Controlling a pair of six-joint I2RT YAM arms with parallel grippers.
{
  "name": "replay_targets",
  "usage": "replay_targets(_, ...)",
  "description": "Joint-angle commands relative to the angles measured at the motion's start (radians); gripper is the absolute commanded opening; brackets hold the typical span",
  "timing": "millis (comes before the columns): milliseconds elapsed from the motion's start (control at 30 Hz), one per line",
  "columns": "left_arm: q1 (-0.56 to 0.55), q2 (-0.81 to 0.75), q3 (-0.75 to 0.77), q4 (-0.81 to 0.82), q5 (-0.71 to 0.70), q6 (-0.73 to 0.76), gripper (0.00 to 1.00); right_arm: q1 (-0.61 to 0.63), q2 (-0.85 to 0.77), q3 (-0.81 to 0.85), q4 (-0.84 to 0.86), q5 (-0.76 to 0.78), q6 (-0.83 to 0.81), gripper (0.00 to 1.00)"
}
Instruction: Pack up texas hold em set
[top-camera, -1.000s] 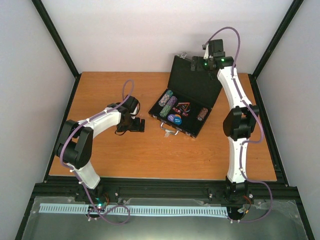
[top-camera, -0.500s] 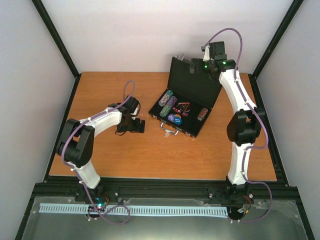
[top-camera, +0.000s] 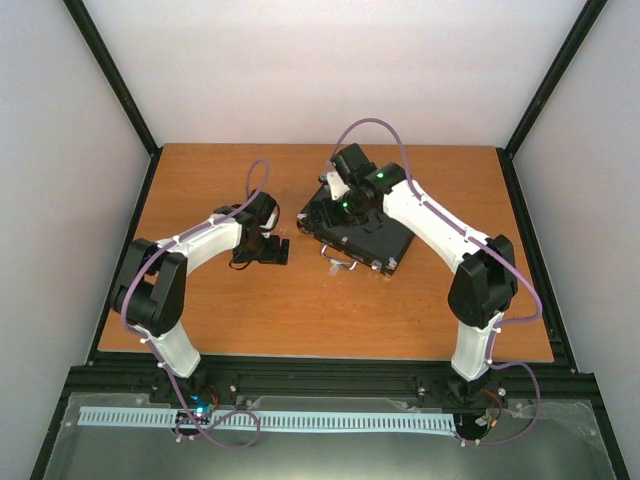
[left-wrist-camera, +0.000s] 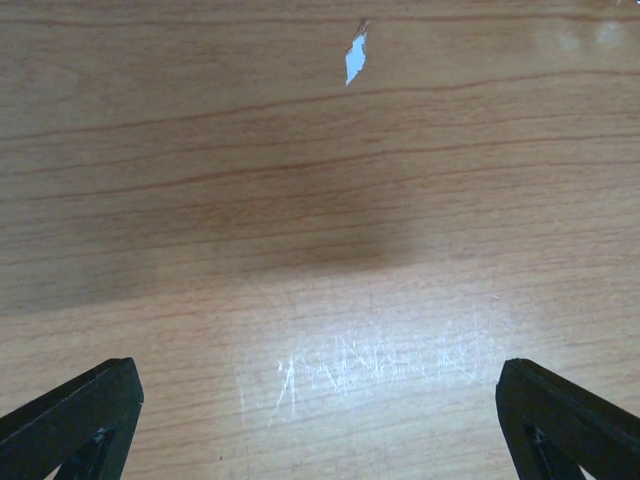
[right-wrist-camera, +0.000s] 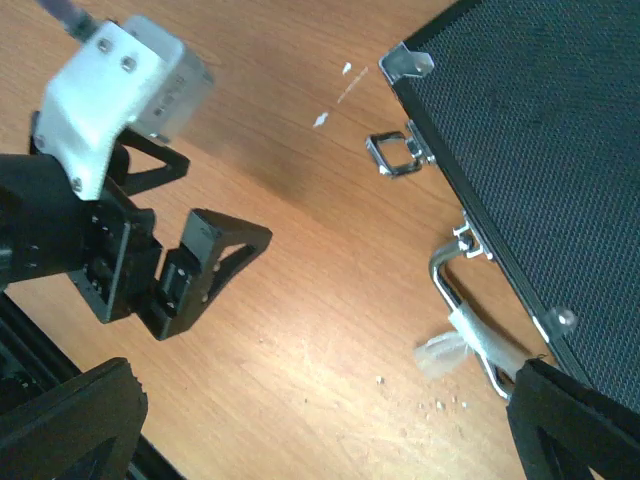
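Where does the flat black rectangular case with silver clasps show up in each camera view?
Top external: the flat black case lies closed in the middle of the picture.
Left wrist: not in it.
Right wrist: it fills the right side.
Shared landmark: its silver handle, seen in both of those views.

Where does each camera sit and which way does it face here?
Top external: above and behind the bases, facing down on the table; left arm, right arm and the closed black case show.
Left wrist: faces down at bare wood; own fingertips in the bottom corners.
Right wrist: faces down over the case's handle; own fingertips in the bottom corners.
Shared: top and right wrist both show the case and the left hand.
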Motion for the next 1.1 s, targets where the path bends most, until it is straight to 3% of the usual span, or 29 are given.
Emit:
replay_targets(0, 0.007, -0.067, 0.025, -0.042, 0.013, 0.015, 1.0, -0.002, -0.078, 0.037, -0.066, 0.042, 0.034, 1.0)
replay_targets(333, 0.009, -0.108, 0.055, -0.062, 0.041, -0.013, 1.0, -0.06, 0.036, 0.165, -0.117, 0.121, 0.0, 1.0)
replay_targets(367, 0.009, -0.106, 0.066, -0.06, 0.046, -0.02, 1.0, -0.078, 0.058, 0.181, -0.117, 0.12, -0.001, 0.95)
replay_targets(433, 0.009, -0.093, 0.093, -0.06, 0.05, -0.031, 1.0, -0.118, 0.106, 0.229, -0.127, 0.128, -0.006, 0.72)
replay_targets(533, 0.01, -0.06, 0.14, -0.057, 0.077, -0.049, 1.0, -0.169, 0.19, 0.313, -0.154, 0.133, -0.034, 0.16)
replay_targets(567, 0.01, -0.049, 0.154, -0.051, 0.091, -0.058, 1.0, -0.183, 0.214, 0.332, -0.159, 0.134, -0.044, 0.05)
replay_targets(767, 0.01, 0.051, 0.229, 0.009, 0.202, -0.131, 0.96, -0.247, 0.306, 0.31, -0.161, 0.092, -0.081, 0.03)
replay_targets(1067, 0.01, 0.176, 0.314, 0.103, 0.311, -0.241, 0.88, -0.256, 0.27, 0.128, -0.063, 0.144, -0.104, 0.03)
